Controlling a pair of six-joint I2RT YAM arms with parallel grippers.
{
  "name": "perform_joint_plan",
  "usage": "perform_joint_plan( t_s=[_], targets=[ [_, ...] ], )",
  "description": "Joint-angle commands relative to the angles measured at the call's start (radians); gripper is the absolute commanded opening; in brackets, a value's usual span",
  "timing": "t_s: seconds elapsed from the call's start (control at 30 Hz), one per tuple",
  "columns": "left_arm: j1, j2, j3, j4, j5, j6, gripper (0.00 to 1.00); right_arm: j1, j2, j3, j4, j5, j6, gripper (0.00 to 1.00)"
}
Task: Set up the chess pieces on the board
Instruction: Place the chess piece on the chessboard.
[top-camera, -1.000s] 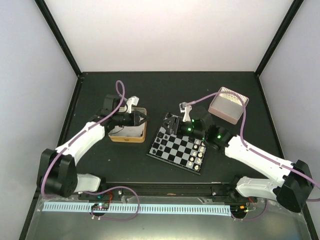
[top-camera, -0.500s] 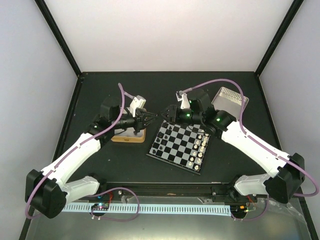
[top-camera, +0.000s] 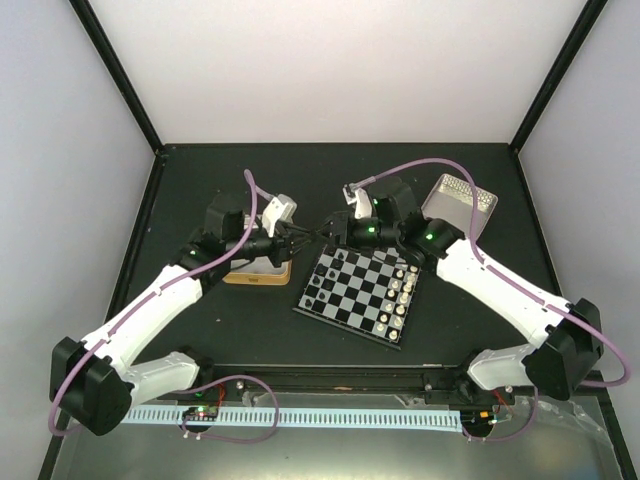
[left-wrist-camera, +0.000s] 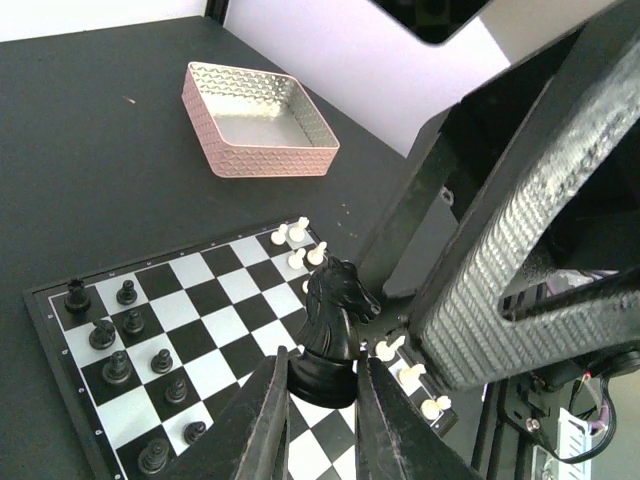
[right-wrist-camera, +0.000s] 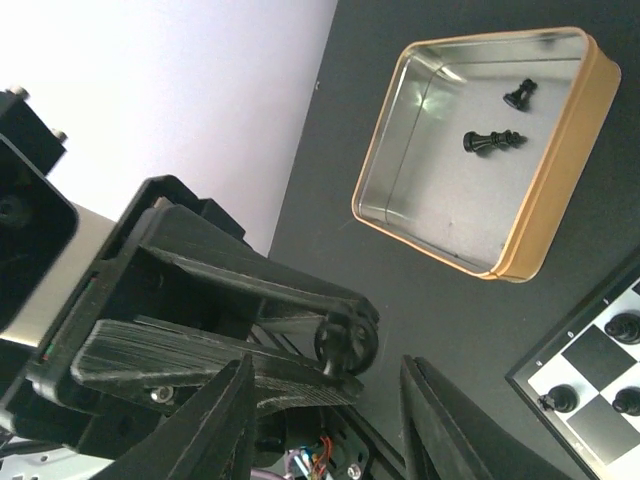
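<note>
I see the black knight upright in the air over the far edge of the board, pinched by its base between the closed fingers of the left gripper. The right gripper faces it at the board's far corner. Its claw is wide, one finger on either side of the left fingertips, and I cannot tell whether it touches the knight.

On the board, black pieces stand along the left side and white pieces along the right. Just left of the board sits the gold-rimmed tin with two black figures in it. The pink box lies beyond the board's right corner, apart from it.
</note>
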Motion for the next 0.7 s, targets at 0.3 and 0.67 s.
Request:
perform_joint_plan(
  t_s=[0.3, 0.67],
  targets=[
    [-0.019, 0.008, 0.048, -0.016, -0.007, 0.049, 0.07, -0.005, -0.016, 0.011, 0.002, 0.087, 0.022, 0.34],
    [-0.027, 0.009, 0.051, -0.02, -0.009, 0.054, 0.08, -0.004, 0.048, 0.03, 0.016, -0.01, 0.02, 0.11]
  ],
)
